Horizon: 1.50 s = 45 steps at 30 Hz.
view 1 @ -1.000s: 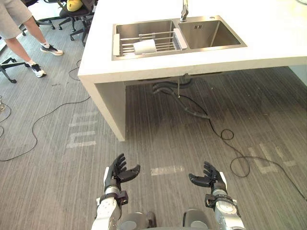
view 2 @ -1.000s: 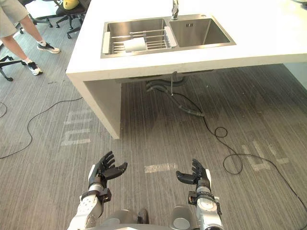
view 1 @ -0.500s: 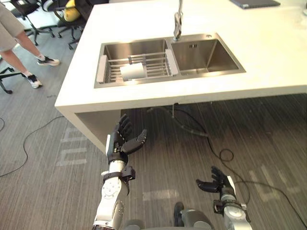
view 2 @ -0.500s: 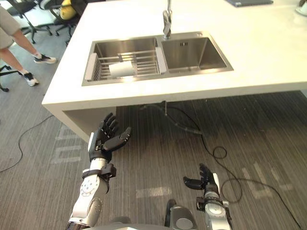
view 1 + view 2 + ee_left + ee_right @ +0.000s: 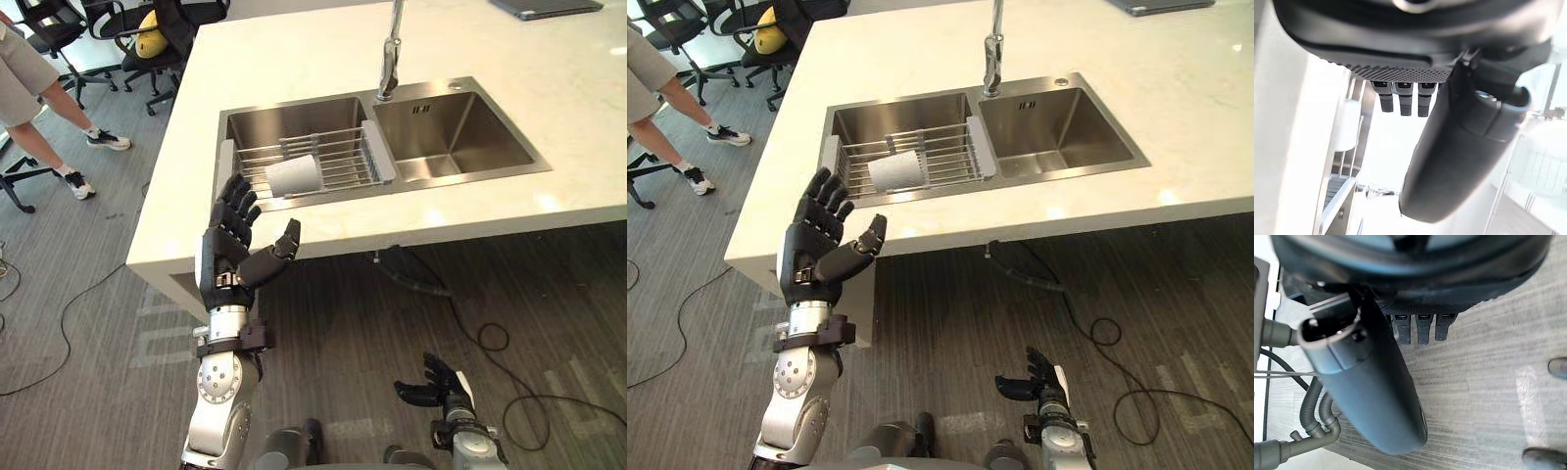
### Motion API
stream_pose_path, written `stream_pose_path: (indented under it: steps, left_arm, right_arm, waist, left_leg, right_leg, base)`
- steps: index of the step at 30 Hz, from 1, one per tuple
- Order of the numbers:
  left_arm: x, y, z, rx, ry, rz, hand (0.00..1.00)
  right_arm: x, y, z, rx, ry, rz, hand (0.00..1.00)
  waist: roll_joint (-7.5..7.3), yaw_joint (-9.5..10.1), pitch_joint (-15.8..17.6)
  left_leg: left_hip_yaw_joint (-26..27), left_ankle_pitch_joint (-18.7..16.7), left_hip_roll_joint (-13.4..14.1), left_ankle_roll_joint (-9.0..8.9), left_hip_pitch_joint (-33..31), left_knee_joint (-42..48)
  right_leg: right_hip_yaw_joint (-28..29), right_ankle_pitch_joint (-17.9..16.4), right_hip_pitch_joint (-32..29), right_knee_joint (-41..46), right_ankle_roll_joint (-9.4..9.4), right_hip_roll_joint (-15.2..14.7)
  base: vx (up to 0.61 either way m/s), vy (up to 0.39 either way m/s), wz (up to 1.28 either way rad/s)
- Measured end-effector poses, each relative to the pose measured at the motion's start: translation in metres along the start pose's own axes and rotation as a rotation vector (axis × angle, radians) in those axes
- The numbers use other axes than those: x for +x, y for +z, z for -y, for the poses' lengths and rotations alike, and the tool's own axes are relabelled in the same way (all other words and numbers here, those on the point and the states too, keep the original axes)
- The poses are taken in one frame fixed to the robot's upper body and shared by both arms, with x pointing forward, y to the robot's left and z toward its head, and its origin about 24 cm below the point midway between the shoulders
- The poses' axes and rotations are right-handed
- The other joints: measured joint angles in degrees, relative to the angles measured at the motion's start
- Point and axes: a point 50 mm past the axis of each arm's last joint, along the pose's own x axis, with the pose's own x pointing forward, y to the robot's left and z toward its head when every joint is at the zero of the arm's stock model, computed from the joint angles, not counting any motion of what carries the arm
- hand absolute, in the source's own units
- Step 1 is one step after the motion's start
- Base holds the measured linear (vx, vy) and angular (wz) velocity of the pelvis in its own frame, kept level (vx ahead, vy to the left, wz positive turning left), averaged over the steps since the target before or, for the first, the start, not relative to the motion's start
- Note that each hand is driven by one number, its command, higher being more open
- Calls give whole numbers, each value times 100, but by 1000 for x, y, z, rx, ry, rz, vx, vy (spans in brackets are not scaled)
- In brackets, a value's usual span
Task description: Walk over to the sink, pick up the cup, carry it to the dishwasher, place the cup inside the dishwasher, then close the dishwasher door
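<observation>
Hovering just in front of the counter's [image 5: 294,59] near edge, the left hand [image 5: 235,250] points forward, about level, fingers spread straight and thumb angled out to the right, with nothing in it. Past its fingertips, farther off and a little to the right, the cup [image 5: 294,176] lies on its side in the wire rack [image 5: 343,157] that spans the left basin of the sink [image 5: 460,147]. Hand and cup are clearly apart, with the counter's white rim between them. Which end of the cup is its mouth is hard to make out.

The right hand [image 5: 436,385] hangs low at the near right, over the grey floor [image 5: 353,333], fingers loosely open and empty. Its own wrist view looks along the floor to grey drain pipes [image 5: 1312,416] under the counter.

A tap [image 5: 390,59] rises at the far side between the two basins, its top cut off. At the far right a dark flat object [image 5: 544,8] on the counter is cropped by the edge, so I can't say what it is. At the far left a person [image 5: 39,93] shows only from the hem down, legs and shoes, beside black office chairs [image 5: 147,39].
</observation>
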Motion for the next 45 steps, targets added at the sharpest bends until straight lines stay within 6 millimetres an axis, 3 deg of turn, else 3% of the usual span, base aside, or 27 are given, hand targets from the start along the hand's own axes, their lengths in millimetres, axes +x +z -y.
stream_pose_path:
  steps: [1, 2, 3, 5, 7, 8, 9, 10, 12, 13, 15, 18, 20, 22, 24, 25, 26, 29, 33, 39, 45]
  left_arm:
    - [0, 4, 2, 28, -23, 19, 90]
    - [0, 4, 3, 66, -41, 29, 90]
    - [0, 4, 3, 85, -50, 30, 90]
    - [-1, 4, 5, 99, -55, 34, 90]
    - [0, 4, 4, 112, -44, 38, 90]
    - [0, 4, 4, 114, -39, 39, 90]
    - [1, 4, 4, 115, -33, 42, 90]
    - [2, 5, 2, 139, -38, 49, 90]
    - [1, -2, 4, 158, -33, 22, 90]
    - [3, -1, 5, 162, -36, 31, 90]
    - [8, -1, 8, 184, -56, 47, 90]
    - [15, 0, 12, 198, -70, 64, 90]
    - [15, 1, 10, 212, -65, 71, 90]
    - [17, 5, 6, 246, -48, 96, 90]
    - [20, 8, 6, 300, -53, 127, 90]
    - [22, 10, 8, 325, -64, 144, 90]
    - [23, 11, 6, 368, -69, 154, 90]
    - [25, 12, 0, 464, -80, 161, 90]
    - [24, 11, 1, 559, -141, 173, 90]
    - [22, 7, 7, 653, -251, 163, 90]
    - [20, -16, -9, 779, -338, 45, 90]
  right_arm:
    - [0, -2, -2, 0, 7, -6, 90]
    - [-1, -5, -5, 7, 17, -17, 90]
    - [-2, -6, -6, 8, 23, -21, 90]
    - [-1, -3, -5, 9, 25, -15, 90]
    - [-1, -3, -6, 9, 31, -14, 90]
    - [-1, -3, -7, 9, 34, -12, 90]
    - [-1, -3, -7, 9, 36, -7, 90]
    - [-3, -7, -6, 10, 35, -16, 90]
    - [-4, -10, 9, -19, 2, -24, 90]
    - [-2, -7, 14, -23, -11, -15, 90]
    - [-3, -8, 18, -23, -22, -17, 90]
    - [-9, -19, 20, -11, -30, -47, 90]
    - [-13, -27, 20, 1, -31, -68, 90]
    - [-13, -26, 18, 6, -27, -64, 90]
    - [-11, -22, 17, 8, -23, -51, 90]
    - [-10, -21, 18, 7, -21, -47, 90]
    - [-10, -22, 14, 13, -10, -55, 90]
    - [-8, -18, 11, 22, 2, -38, 90]
    - [-9, -19, 10, 27, 17, -39, 90]
    - [-11, -21, 8, 32, 35, -45, 90]
    - [-11, -21, 7, 27, 48, -46, 90]
  waist:
    - [-76, -81, -20]
    - [-183, -147, -54]
    - [-219, -189, -74]
    - [-256, -275, -95]
    - [-232, -275, -82]
    - [-222, -276, -78]
    - [-225, -276, -78]
    - [-391, -294, -141]
    - [-78, -339, -151]
    - [3, -347, -163]
    - [13, -374, -164]
    - [-9, -387, -144]
    - [-50, -360, -116]
    - [-53, -324, -116]
    - [-51, -284, -115]
    - [37, -267, -149]
    - [-63, -200, -142]
    - [-171, -209, -128]
    - [-171, -225, -138]
    - [-180, -253, -197]
    - [-178, -345, -319]
  left_leg:
    - [-53, -91, -71, 54, 164, -16]
    - [-127, -128, -134, 80, 382, -118]
    - [-183, -144, -140, 79, 466, -166]
    - [-397, -154, -60, 67, 688, -361]
    - [-452, -219, 147, -49, 835, -361]
    - [-466, -260, 242, -115, 872, -322]
    - [-489, -385, 398, -310, 919, -166]
    - [-483, -558, 365, -528, 926, 39]
    - [-590, -695, 665, -587, 946, 235]
    - [-613, -601, 753, -578, 942, 249]
    - [-665, -396, 821, -685, 925, 310]
    - [-679, -61, 1007, -853, 540, 1357]
    - [-614, -304, 1090, -819, 245, 1877]
    - [-533, -455, 1052, -684, -110, 1558]
    - [-549, -295, 921, -639, -310, 715]
    - [-666, 374, 837, -685, -344, 46]
    - [-572, 396, 769, -693, -217, -77]
    - [-439, 470, 580, -577, -118, -291]
    - [-302, 580, 442, -499, 151, -667]
    - [-208, 767, 406, -517, 351, -1114]
    - [-182, 963, 420, -522, 427, -1495]
  right_leg:
    - [29, 64, -327, 932, 215, -102]
    - [8, 138, -601, 1677, 179, -205]
    - [-39, 68, -704, 1940, 52, -233]
    - [-370, -284, -1098, 2244, -553, -202]
    - [-488, -499, -1429, 1962, -914, -19]
    - [-499, -513, -1529, 1779, -939, 67]
    - [-476, -426, -1647, 1116, -931, 251]
    - [-372, 428, -1571, -68, -977, 305]
    - [-511, 527, -1376, -67, -1149, 531]
    - [-542, 474, -1337, -112, -1236, 623]
    - [-642, 421, -1201, -223, -1316, 667]
    - [-910, 447, -580, -788, -1386, 699]
    - [-1060, 501, -137, -1174, -1402, 700]
    - [-1099, 619, 94, -1535, -1364, 697]
    - [-1087, 690, 112, -1653, -1290, 663]
    - [-1066, 686, 105, -1636, -1210, 698]
    - [-905, 696, 107, -1618, -1141, 672]
    - [-776, 765, 93, -1745, -1025, 509]
    - [-637, 805, 186, -1877, -961, 413]
    - [-558, 851, 199, -2015, -931, 439]
    - [-561, 1065, 239, -2367, -967, 504]
  base:
    - [332, 29, 26]
    - [276, 12, 33]
    - [351, -53, 39]
    - [352, -124, 39]
    - [312, -193, 14]
    - [347, -258, 7]
    - [323, -259, 15]
    - [408, -303, 23]
    - [338, -229, 11]
    - [232, -168, -2]
    - [238, -206, 20]
    - [202, -197, 44]
    - [116, -78, 36]
    - [56, 10, 11]
    - [42, 79, 1]
    - [72, 144, -20]
    - [97, 160, -22]
    - [65, 130, -16]
    - [43, 84, -13]
    - [15, -5, -8]
    - [8, -16, -2]
